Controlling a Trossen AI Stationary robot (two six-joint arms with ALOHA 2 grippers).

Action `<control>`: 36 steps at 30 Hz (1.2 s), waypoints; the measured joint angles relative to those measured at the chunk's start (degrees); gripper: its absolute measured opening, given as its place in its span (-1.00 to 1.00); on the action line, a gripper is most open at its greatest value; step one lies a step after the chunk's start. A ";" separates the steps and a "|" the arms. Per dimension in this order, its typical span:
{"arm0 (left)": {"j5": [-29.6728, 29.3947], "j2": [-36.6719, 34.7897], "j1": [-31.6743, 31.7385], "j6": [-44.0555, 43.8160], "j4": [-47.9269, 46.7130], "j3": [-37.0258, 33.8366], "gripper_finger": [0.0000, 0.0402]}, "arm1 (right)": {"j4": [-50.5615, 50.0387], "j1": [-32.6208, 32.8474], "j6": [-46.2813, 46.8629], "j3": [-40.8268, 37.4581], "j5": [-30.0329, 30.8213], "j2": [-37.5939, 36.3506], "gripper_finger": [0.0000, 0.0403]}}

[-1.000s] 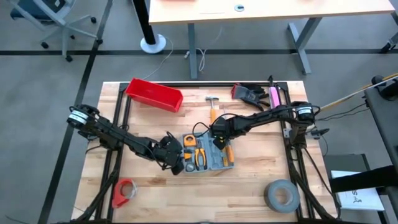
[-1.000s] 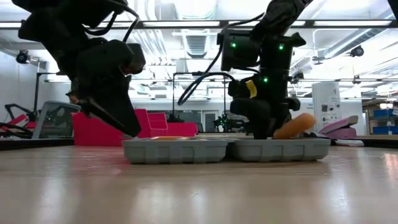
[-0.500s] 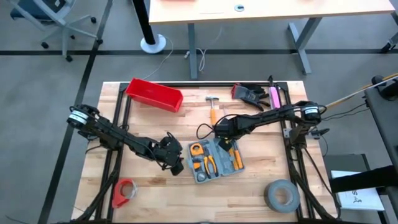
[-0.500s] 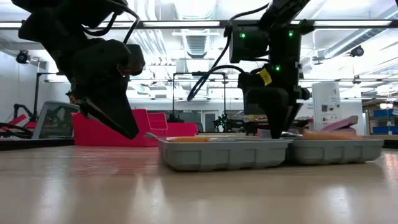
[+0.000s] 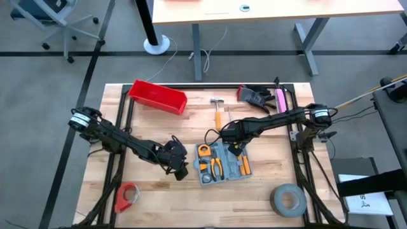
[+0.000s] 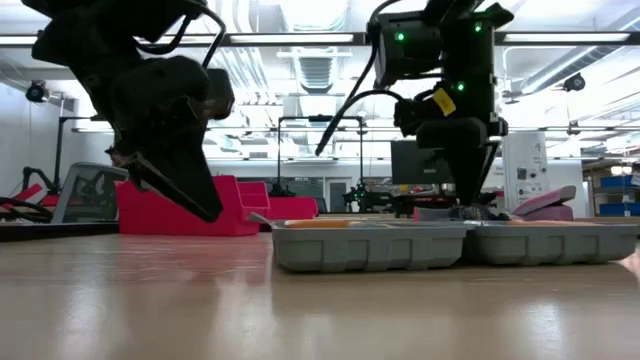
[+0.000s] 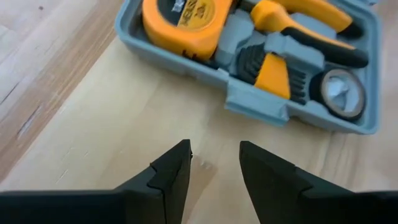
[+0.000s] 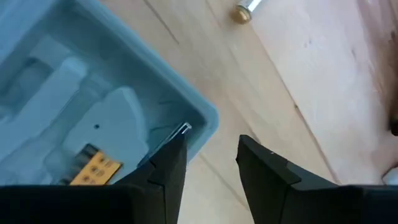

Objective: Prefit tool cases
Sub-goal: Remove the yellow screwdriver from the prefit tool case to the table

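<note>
A: Red tape dispenser (image 5: 126, 196) at the front left corner, red bin (image 5: 158, 97) far left of the wooden table (image 5: 254, 191). Left gripper (image 5: 179, 166)?

B: Low over bare wood, just left of the tool case (image 5: 222, 162). Fingers (image 7: 169, 171) parted, nothing between them.

A: Case position?

B: Lying open mid-table, slightly angled. Yellow tape measure (image 7: 184, 22) and orange-handled pliers (image 5: 215, 168) seated in its recesses.

A: Right gripper (image 5: 236, 145)?

B: At the case's far edge. Fingers (image 8: 166, 163) apart, both above the rim, nothing between them.

A: Further right?

B: Hammer (image 5: 217, 113) behind the case, grey tape roll (image 5: 288, 199) front right.
</note>
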 joint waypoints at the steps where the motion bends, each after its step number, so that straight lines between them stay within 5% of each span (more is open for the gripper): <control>1: 0.01 -0.01 0.00 0.28 0.01 0.28 -0.27 | 0.16 0.04 0.06 0.15 -0.83 0.00 -0.40; 24: 0.40 0.01 0.00 2.12 -1.51 1.60 -0.27 | 3.40 1.88 4.40 -0.88 -0.32 4.37 -0.24; 36: 0.29 0.01 0.00 3.49 -1.49 1.58 -0.29 | -2.74 1.97 6.21 -1.83 -0.75 4.37 -0.35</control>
